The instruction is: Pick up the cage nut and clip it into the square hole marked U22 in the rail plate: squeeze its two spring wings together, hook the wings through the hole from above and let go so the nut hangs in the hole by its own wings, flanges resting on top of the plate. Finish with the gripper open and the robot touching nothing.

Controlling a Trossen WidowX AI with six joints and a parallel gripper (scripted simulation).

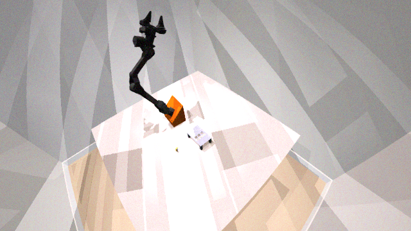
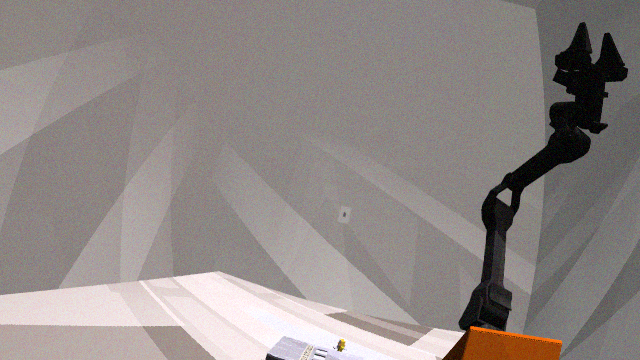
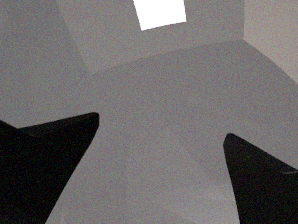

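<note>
1. the gripper (image 1: pixel 155 22) (image 2: pixel 595 45) (image 3: pixel 162 129) is released, its fingers spread wide with nothing between them, and it points upward, well apart from the work.
2. the arm (image 1: pixel 140 67) (image 2: pixel 496 240) reaches up from its orange base (image 1: pixel 178 112) (image 2: pixel 520 345) and, as far as the top and exterior views show, touches nothing on the table (image 1: pixel 186 199) (image 2: pixel 210 295).
3. the cage nut (image 1: pixel 176 149) (image 2: pixel 341 345), a small yellowish thing, is on the table beside the rail plate (image 1: pixel 200 136) (image 2: pixel 287 347), apart from it. it is too small to tell how its wings lie.
4. the rail plate stands on short dark feet, with square holes across its middle. the marking u22 cannot be read at this size, so which hole is the target cannot be told.
5. done, as far as the pictures show: nothing of the task proper. the open fingers and the arm being clear of things match the wanted ending, but the nut is not in the plate.
6. left, in my judgement: everything, from bringing the gripper down over the nut and squeezing both wings, to carrying it above u22, hooking the wings through, letting go and backing off.
7. the wrist view shows only the fingers, walls and a bright panel, so the gripper probably needs a large turn downward first.
</note>
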